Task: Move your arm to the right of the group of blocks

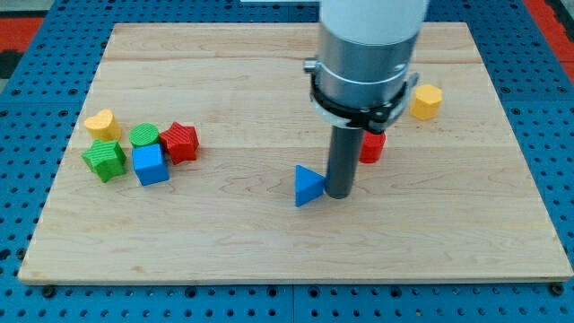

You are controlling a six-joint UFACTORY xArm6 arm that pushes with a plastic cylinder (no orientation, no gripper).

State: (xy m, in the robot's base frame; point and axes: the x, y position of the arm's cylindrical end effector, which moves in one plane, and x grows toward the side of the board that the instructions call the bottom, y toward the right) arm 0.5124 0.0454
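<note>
Wooden board [269, 251]: pale plank top filling most of the frame, resting on a blue perforated base [18, 179].

Arm housing [368, 45]: white and grey cylinder, upper centre-right, ending in a dark rod.

My tip [339, 195]: centre of frame, set on the board, touching or just beside the right face of the blue triangular block [308, 186]. No fingers are fitted, so there is nothing to open, clench or grasp with; contact is by push only.

Group of blocks, left of frame, packed close together: red star-like block [180, 142], blue cube [150, 165], green ribbed block [105, 159], green round block [143, 135], yellow heart-shaped block [102, 122]. The tip stands well apart from them, to their right.

Strays: yellow hexagonal block [427, 101], upper right; red block [373, 147], partly hidden behind the rod.

Handling, judged: the blocks look small, rigid and light, likely to slide or turn at a touch. The task needs no hold, so approach over bare board beside the red star-like block, steering round the blue triangle.
</note>
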